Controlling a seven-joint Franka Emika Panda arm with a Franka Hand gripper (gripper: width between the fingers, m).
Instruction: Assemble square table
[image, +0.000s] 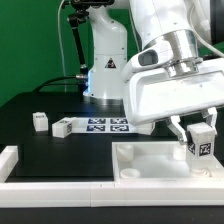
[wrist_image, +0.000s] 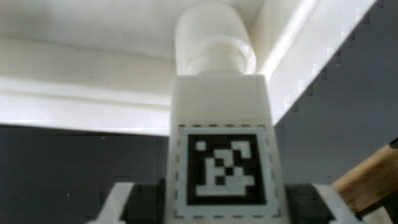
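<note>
- My gripper (image: 200, 138) is partly closed, both fingers clamped on a white table leg (image: 203, 150), whose black-and-white tag faces outward.
- The leg hangs upright over the white square table top (image: 140, 166), at the exterior view's right; I cannot tell whether they touch.
- A loose leg (image: 40, 121) and a second loose leg (image: 62, 127) lie on the black table (image: 60, 150), near the marker board (image: 106, 124).

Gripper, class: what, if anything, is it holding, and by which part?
A white table leg, clamped in the gripper at its square tagged end; the rounded end sticks out toward the tabletop.
</note>
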